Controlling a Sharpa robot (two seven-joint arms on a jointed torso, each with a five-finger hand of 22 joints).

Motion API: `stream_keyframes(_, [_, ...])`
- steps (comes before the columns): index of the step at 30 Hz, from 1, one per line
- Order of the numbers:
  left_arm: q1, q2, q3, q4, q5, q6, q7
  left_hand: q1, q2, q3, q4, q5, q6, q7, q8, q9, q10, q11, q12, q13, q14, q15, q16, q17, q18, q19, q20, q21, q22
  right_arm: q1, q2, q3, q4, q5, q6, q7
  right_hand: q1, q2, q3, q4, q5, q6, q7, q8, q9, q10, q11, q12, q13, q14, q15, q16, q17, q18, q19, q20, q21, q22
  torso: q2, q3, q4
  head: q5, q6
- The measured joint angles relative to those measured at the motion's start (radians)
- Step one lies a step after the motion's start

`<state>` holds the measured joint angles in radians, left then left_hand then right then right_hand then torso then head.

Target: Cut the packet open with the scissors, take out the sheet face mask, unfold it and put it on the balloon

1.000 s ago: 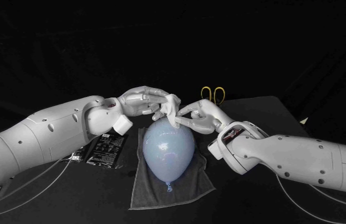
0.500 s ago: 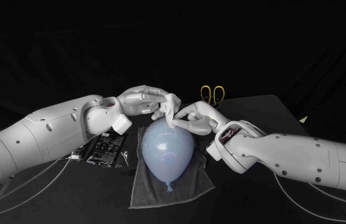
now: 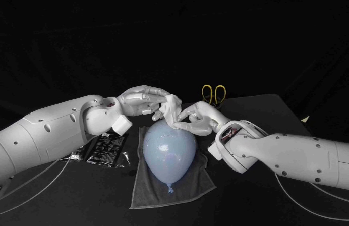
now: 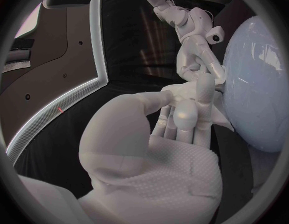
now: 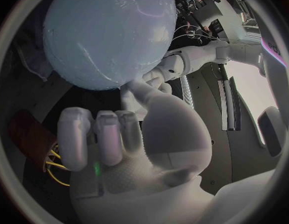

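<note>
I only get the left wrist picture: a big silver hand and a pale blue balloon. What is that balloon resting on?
Observer: In the head view the balloon lies on a grey towel spread on the table.
Operator: Anything to cut with nearby?
Observer: Yellow-handled scissors stand in a reddish-brown cup beyond the right hand.
Operator: What else is on the table?
Observer: A black packet, beside the towel on the left hand's side.
</note>
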<state>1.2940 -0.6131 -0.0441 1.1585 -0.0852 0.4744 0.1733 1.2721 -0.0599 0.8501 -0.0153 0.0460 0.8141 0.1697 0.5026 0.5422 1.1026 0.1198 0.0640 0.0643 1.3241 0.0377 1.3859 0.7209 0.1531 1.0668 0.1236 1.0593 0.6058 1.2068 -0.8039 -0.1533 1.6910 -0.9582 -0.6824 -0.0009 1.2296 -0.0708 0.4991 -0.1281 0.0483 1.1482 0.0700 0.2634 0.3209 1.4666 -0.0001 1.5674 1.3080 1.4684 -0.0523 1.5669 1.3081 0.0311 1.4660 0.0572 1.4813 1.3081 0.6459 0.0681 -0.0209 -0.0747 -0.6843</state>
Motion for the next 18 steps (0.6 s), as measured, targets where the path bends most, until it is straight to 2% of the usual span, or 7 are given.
stream_keyframes(4, [0.0, -0.004, 0.0, 0.001, 0.0, 0.0, 0.0, 0.0, 0.0, 0.0, 0.0, 0.0, 0.0, 0.0, 0.0, 0.0, 0.0, 0.0, 0.0, 0.0, 0.0, 0.0, 0.0, 0.0, 0.0, 0.0, 0.0, 0.0, 0.0, -0.001, -0.006, 0.0, 0.003, 0.018, -0.039, 0.005, 0.003, 0.007, 0.026, -0.003, -0.003, -0.002, -0.002, 0.031, 0.0, 0.0, 0.0, 0.0, 0.0, -0.003, -0.004, 0.0, 0.0, -0.002, 0.0, 0.0, 0.004, 0.0, 0.0, 0.0004, -0.0001, -0.001, -0.001])
stream_keyframes(6, [0.0, -0.006, 0.0, 0.001, 0.0, -0.001, 0.0, 0.0, 0.0, 0.0, 0.0, 0.0, 0.0, 0.0, 0.003, 0.0, 0.0, 0.0, 0.0, 0.0, 0.0, 0.0, 0.0, 0.0, 0.0, 0.0, 0.0, 0.0, 0.0, -0.002, -0.012, -0.001, 0.008, 0.033, -0.06, 0.013, -0.009, 0.019, 0.038, -0.002, -0.005, -0.011, -0.007, 0.043, 0.0, 0.0, 0.0, 0.0, -0.001, -0.003, -0.004, 0.0, 0.0, -0.002, -0.001, -0.005, 0.004, 0.0, 0.0, 0.0006, -0.0002, -0.001, -0.001])
stream_keyframes(9, [0.0, -0.011, 0.0, 0.003, 0.0, -0.001, 0.0, 0.0, 0.0, 0.0, 0.0, 0.0, -0.001, -0.001, 0.004, 0.0, 0.0, 0.0, 0.0, 0.0, 0.0, 0.0, 0.0, 0.0, 0.0, 0.0, 0.0, 0.0, 0.0, -0.002, -0.024, -0.001, 0.019, 0.057, -0.081, 0.025, -0.018, 0.028, 0.055, -0.004, -0.006, -0.027, -0.006, 0.07, 0.0, 0.0, 0.0, 0.0, -0.001, -0.003, -0.003, -0.001, -0.001, -0.002, 0.0, -0.007, 0.004, -0.001, -0.001, 0.0006, -0.0006, -0.002, -0.002])
stream_keyframes(10, [0.0, -0.013, 0.0, 0.003, 0.0, -0.002, 0.0, 0.0, 0.0, 0.0, 0.0, 0.0, -0.002, -0.002, 0.004, 0.0, 0.0, 0.0, 0.0, 0.0, 0.0, 0.0, 0.0, 0.0, 0.0, 0.0, 0.0, 0.0, 0.0, -0.003, -0.031, -0.002, 0.025, 0.069, -0.088, 0.03, -0.019, 0.029, 0.06, -0.005, -0.006, -0.027, -0.006, 0.07, 0.0, 0.0, 0.0, 0.0, -0.001, -0.003, -0.003, -0.002, -0.001, -0.002, 0.0, -0.007, 0.004, -0.001, -0.001, 0.0006, -0.0007, -0.002, -0.002])
stream_keyframes(16, [0.0, -0.031, -0.001, 0.006, -0.001, -0.007, 0.0, 0.0, 0.0, 0.0, 0.0, 0.0, -0.002, -0.002, 0.004, 0.0, 0.0, 0.0, 0.0, 0.0, 0.001, -0.001, -0.001, -0.001, 0.0, 0.0, 0.0, 0.0, 0.0, -0.003, -0.072, -0.002, 0.058, 0.124, -0.101, 0.05, -0.035, 0.045, 0.089, -0.003, -0.002, -0.054, -0.004, 0.093, 0.0, 0.0, 0.0, 0.0, 0.0, -0.003, -0.003, 0.0, -0.001, -0.002, 0.0, -0.007, 0.004, -0.001, -0.001, 0.0009, -0.0009, -0.003, 0.0])
stream_keyframes(18, [-0.001, -0.039, -0.001, 0.009, -0.002, -0.012, 0.0, 0.0, 0.0, 0.0, 0.0, 0.0, -0.002, -0.002, 0.004, 0.0, 0.0, 0.0, 0.0, 0.0, 0.004, -0.004, -0.001, 0.0, 0.0, 0.0, 0.0, 0.0, 0.0, -0.003, -0.091, -0.002, 0.075, 0.144, -0.098, 0.055, -0.055, 0.065, 0.106, 0.011, -0.002, -0.07, -0.002, 0.101, 0.0, 0.0, 0.0, -0.001, 0.0, -0.004, -0.003, 0.0, -0.001, -0.002, 0.0, -0.007, -0.01, -0.001, -0.001, 0.0009, -0.001, -0.004, 0.0])
